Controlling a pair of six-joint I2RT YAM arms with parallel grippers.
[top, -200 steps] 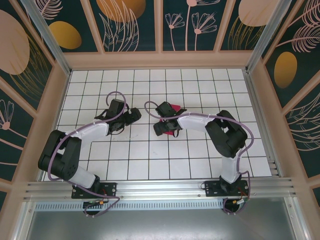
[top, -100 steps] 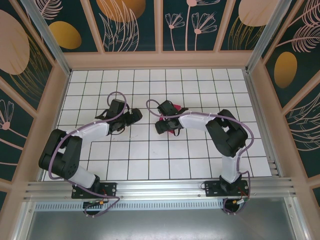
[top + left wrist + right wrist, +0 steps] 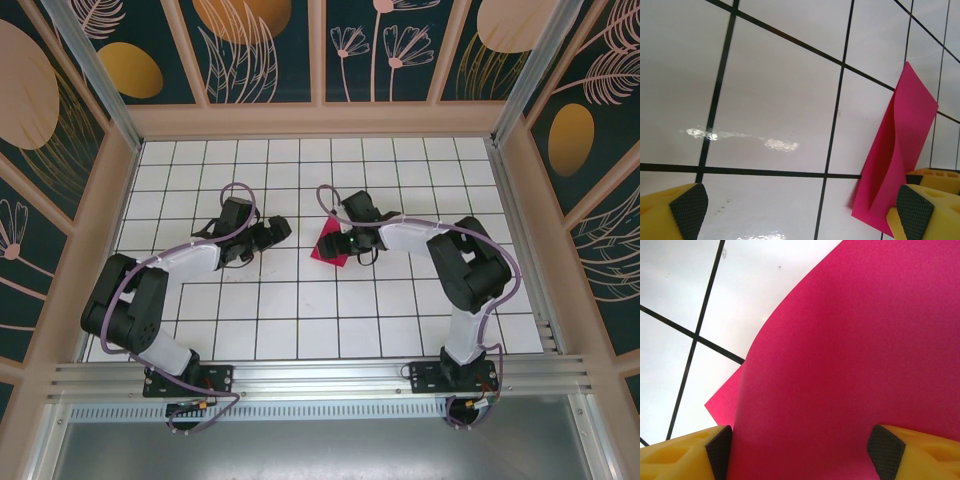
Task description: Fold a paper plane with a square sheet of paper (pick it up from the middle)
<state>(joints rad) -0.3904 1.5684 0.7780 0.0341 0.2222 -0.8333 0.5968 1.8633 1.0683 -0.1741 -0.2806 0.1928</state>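
Observation:
The magenta-pink sheet of paper point(image 3: 331, 243) lies on the white grid table near the middle, folded over with its upper layer bulging. In the right wrist view the paper point(image 3: 850, 360) runs between the fingers of my right gripper point(image 3: 802, 450), whose pads stand wide apart on either side of the raised fold. From above, my right gripper point(image 3: 353, 241) is over the paper. My left gripper point(image 3: 272, 232) is open about one tile left of the sheet. In the left wrist view the paper point(image 3: 900, 145) sits by the right fingertip of my left gripper point(image 3: 800, 210), with bare tile between the pads.
The table point(image 3: 300, 320) is a white tiled surface with black grid lines, walled by wooden panels on three sides. An aluminium rail point(image 3: 320, 378) with both arm bases runs along the near edge. Open tiles lie in front of and behind the grippers.
My right gripper has turned, its fingers staying almost in place at the pink paper. My left gripper has edged a little to the right, toward the sheet.

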